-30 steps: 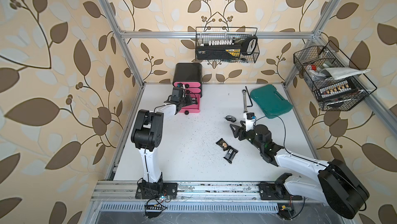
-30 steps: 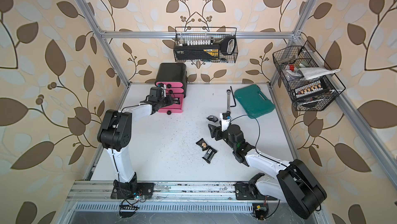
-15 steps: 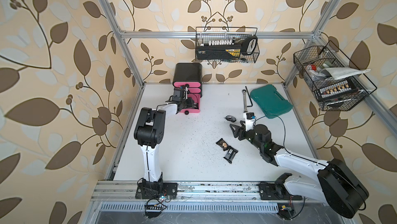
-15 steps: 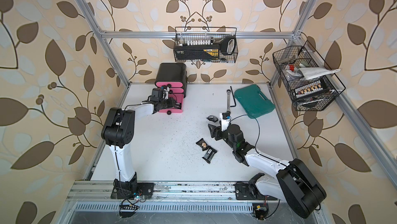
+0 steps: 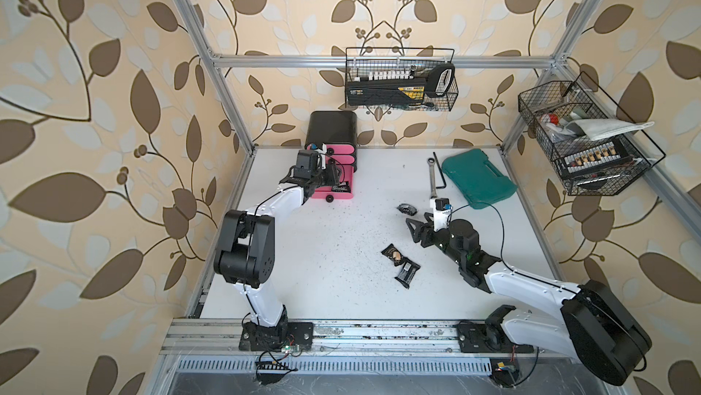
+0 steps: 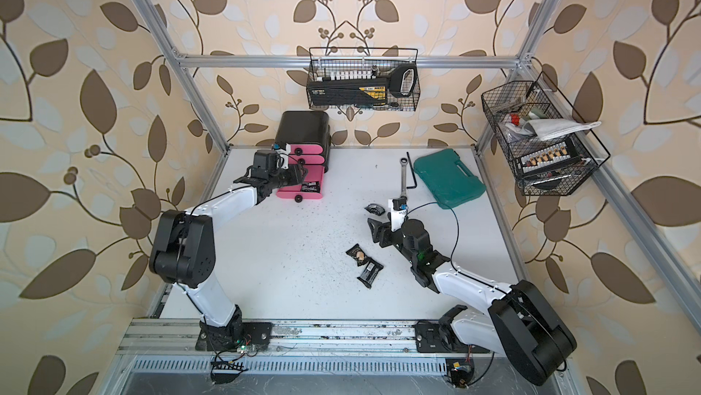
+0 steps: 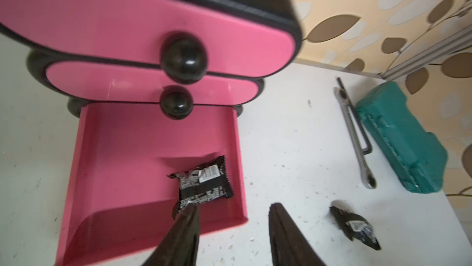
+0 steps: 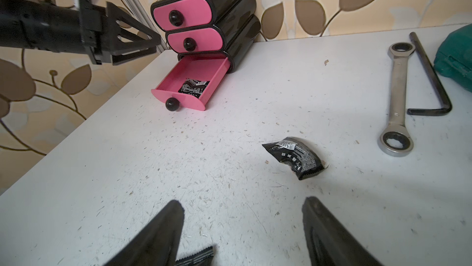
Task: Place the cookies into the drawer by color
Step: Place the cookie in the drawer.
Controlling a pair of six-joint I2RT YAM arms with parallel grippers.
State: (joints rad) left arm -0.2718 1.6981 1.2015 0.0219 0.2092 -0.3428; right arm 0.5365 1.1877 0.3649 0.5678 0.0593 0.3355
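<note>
Now | white table (image 5: 341, 260) dark-speckled | leaf-paper walls (image 5: 95, 70) | L pincer (image 7: 232, 207) parted, empty | R pincer (image 8: 242, 202) wide, empty

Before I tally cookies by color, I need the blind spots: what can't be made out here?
- Two closed drawers: contents hidden behind their fronts, every view.
- Packet in the open drawer: corner behind a left finger, left wrist view.
- Another packet: cut off at the right wrist view's edge.

Lab test cell, alu frame (image 5: 284, 60), wallpaper walls (image 5: 95, 108)
</note>
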